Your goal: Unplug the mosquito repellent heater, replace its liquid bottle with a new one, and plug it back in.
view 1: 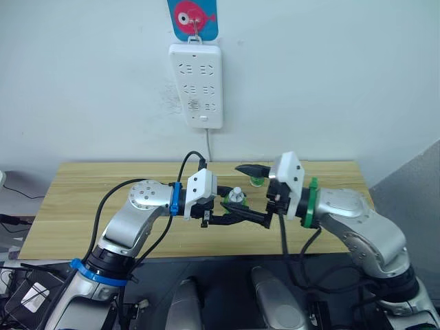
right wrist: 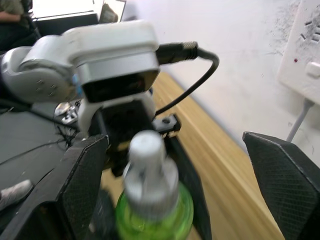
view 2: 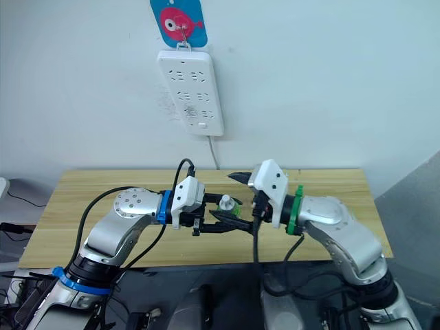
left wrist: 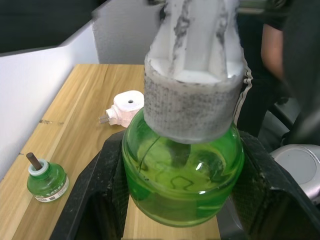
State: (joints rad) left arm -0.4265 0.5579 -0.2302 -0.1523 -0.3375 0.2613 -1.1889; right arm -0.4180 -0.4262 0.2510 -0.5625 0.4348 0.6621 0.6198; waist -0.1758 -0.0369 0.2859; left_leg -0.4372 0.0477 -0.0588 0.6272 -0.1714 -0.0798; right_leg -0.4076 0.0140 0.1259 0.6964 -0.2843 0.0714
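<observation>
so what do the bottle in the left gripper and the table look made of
The new bottle: glossy clear-green plastic or glass, showing highlights and see-through; its cap looks like matte pale plastic, scuffed grey. The table: light wood or wood-look laminate, with visible grain lines.

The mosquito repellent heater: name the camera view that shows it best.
The left wrist view. The mosquito repellent heater lies unplugged on the table there, round vent hole and prongs visible, beyond the new bottle in the left hand. In the eye views the arms cover that spot.

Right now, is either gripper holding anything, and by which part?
The left gripper holds the new bottle by its green body. The right gripper is open around its capped top, not gripping.
</observation>
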